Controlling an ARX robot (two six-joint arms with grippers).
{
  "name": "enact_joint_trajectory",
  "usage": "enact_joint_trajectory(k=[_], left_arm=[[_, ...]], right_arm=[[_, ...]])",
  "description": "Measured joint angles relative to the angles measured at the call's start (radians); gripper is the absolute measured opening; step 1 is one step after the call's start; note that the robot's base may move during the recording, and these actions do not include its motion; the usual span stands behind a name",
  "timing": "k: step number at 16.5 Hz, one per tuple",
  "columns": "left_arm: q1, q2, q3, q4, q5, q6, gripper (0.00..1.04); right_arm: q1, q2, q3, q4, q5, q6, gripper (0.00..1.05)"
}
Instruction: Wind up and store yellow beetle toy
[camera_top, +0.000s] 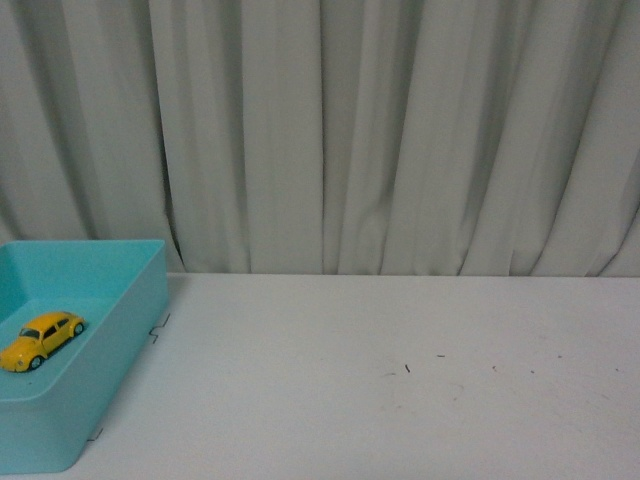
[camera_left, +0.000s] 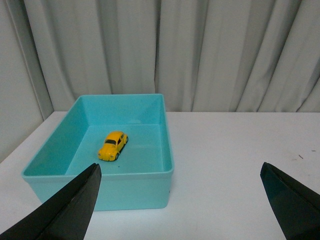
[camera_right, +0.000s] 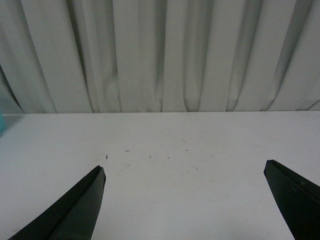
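The yellow beetle toy (camera_top: 42, 339) rests on its wheels on the floor of a turquoise bin (camera_top: 130, 330) at the table's left side. In the left wrist view the yellow beetle toy (camera_left: 113, 145) sits near the middle of the turquoise bin (camera_left: 167, 135). My left gripper (camera_left: 180, 172) is open, back from the bin's near wall, with nothing between its black fingers (camera_left: 75, 205). My right gripper (camera_right: 184, 170) is open over bare white table, its fingers (camera_right: 80, 207) wide apart. Neither arm shows in the front view.
The white table (camera_top: 400, 380) stretches right of the bin, with small dark specks (camera_top: 407, 368) near its middle. A pale pleated curtain (camera_top: 350, 130) hangs right behind the table's far edge. A sliver of the bin (camera_right: 1, 124) shows in the right wrist view.
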Motion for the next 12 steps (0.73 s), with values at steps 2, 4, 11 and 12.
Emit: enact_joint_trajectory(k=[2, 4, 11, 12], left_arm=[[0.0, 0.0, 0.0, 0.0, 0.0, 0.0, 0.98], [0.0, 0.0, 0.0, 0.0, 0.0, 0.0, 0.98], [0.0, 0.0, 0.0, 0.0, 0.0, 0.0, 0.98], [0.0, 0.0, 0.0, 0.0, 0.0, 0.0, 0.98]], right_arm=[[0.0, 0.0, 0.0, 0.0, 0.0, 0.0, 0.98], [0.0, 0.0, 0.0, 0.0, 0.0, 0.0, 0.98], [0.0, 0.0, 0.0, 0.001, 0.0, 0.0, 0.98], [0.0, 0.0, 0.0, 0.0, 0.0, 0.0, 0.98]])
